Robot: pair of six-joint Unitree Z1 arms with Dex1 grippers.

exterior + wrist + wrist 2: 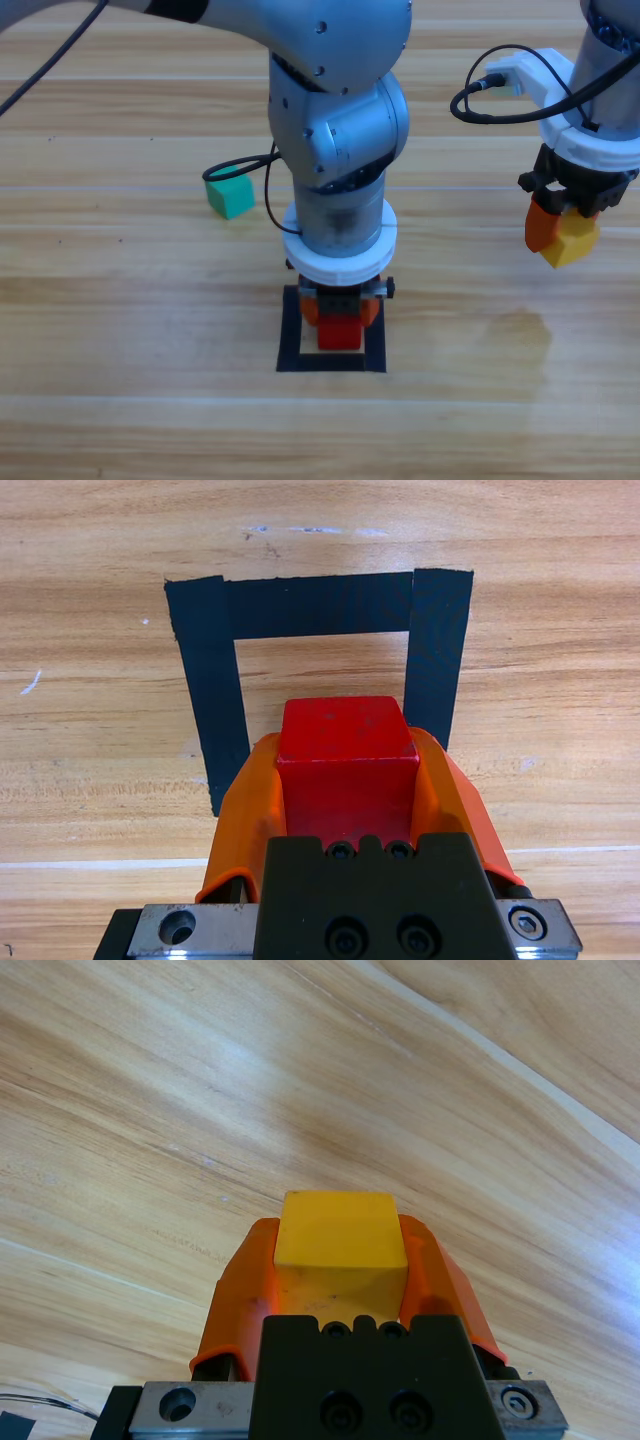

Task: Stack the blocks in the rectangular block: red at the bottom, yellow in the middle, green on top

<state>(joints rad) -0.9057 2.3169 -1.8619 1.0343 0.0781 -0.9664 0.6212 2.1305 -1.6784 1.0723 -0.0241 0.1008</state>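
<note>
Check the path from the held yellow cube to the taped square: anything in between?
Yes: the left arm rises over the taped square, with the left gripper holding the red cube inside it. The yellow cube hangs in the right gripper.

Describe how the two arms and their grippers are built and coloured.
Both arms are glossy grey with rounded, cylindrical joints and small dark screws. A black cable loops beside the right arm's wrist. The left gripper and right gripper each have two orange, tapered jaws on a black body above a silver plate with bolts.

A light wooden table (pixel 120 420) with long grain lines fills the view.
</note>
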